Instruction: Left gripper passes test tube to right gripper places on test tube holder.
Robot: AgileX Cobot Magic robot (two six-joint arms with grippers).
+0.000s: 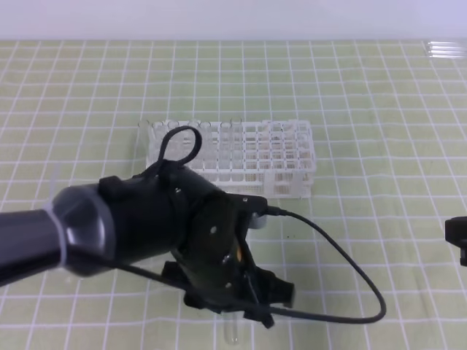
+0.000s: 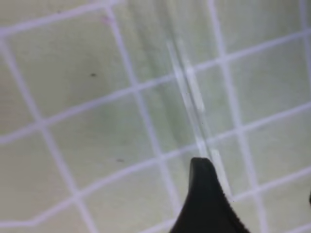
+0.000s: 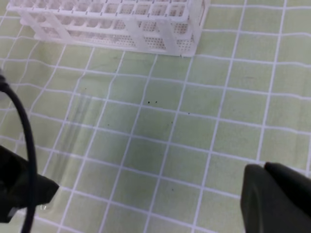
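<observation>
Covering the whole bench, you have a green mat (image 1: 379,109) ruled in white squares. The rack (image 1: 248,157) stands on it, and everything else sits nearer the camera than it, except some clear tubes at the far right corner. The left gripper (image 1: 244,302) hangs low over the mat in front of the rack; one black finger (image 2: 206,204) shows beside the tube (image 2: 194,109), which lies flat on the mat. You cannot tell whether those fingers are parted or closed. The right gripper (image 1: 457,239) sits far right of the rack, its fingers unreadable too.
</observation>
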